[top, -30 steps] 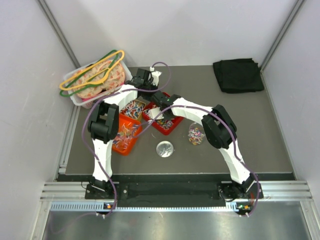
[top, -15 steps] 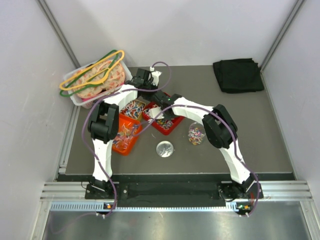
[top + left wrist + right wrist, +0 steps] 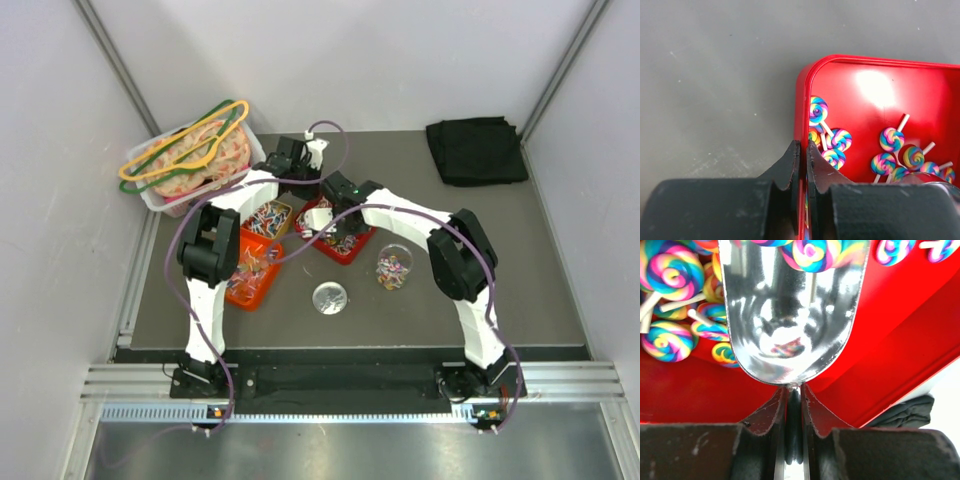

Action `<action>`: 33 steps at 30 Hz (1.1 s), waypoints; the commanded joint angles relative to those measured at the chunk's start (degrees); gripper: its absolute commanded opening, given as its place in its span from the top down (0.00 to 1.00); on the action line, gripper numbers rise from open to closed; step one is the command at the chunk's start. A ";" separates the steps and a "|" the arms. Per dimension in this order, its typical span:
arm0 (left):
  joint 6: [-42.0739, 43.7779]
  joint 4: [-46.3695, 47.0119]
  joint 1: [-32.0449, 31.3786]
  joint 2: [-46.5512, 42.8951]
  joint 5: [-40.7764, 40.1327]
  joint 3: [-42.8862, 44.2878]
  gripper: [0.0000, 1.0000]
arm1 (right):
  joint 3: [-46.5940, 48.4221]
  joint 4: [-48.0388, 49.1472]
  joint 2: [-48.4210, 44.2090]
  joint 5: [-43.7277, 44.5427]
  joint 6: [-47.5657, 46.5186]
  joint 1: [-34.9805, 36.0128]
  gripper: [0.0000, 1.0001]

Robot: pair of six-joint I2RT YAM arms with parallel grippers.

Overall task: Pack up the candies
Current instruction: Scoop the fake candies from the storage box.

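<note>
The right tool (image 3: 793,390) is closed tight on the thin handle of a metal scoop (image 3: 790,315), whose bowl is pushed low into the red tray (image 3: 900,365). The scoop is among the candies (image 3: 667,270), small rainbow-swirl lollipops on white sticks. Several already lie in the polished bowl, so this scoopful is at least partly gathered.

The left tool (image 3: 801,149) has its jaws pinched together on the red tray's far rim, one finger inside the wall and one outside, apparently steadying the tray for the scooping.

Further out on the surface (image 3: 500,260), a small clear jar (image 3: 392,268) stands just to the right of the red tray, uncovered, with some colourful candies already inside. From above I cannot tell how full it is. Its round lid (image 3: 330,298) lies flat on the surface, apart from the jar and nearer the arm bases.

By my reading the packing is partway along. A portion is in the jar, but plenty of lollipops remain in the red tray, and the orange tray (image 3: 240,300) to the left holds more sweets. Left to do: carry the scoop across, tip it into the jar, probably several times, then put on the lid.
</note>
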 commanded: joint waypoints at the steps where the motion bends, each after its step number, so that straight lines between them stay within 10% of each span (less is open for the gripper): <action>1: -3.27 5.60 -0.63 -4.61 3.92 0.31 1.00 | 0.24 4.86 -3.64 -3.33 4.66 -0.47 1.00; 33: -1.69 3.93 -0.72 -4.00 2.95 1.71 1.00 | -0.21 12.43 -3.11 3.17 5.28 -1.52 1.00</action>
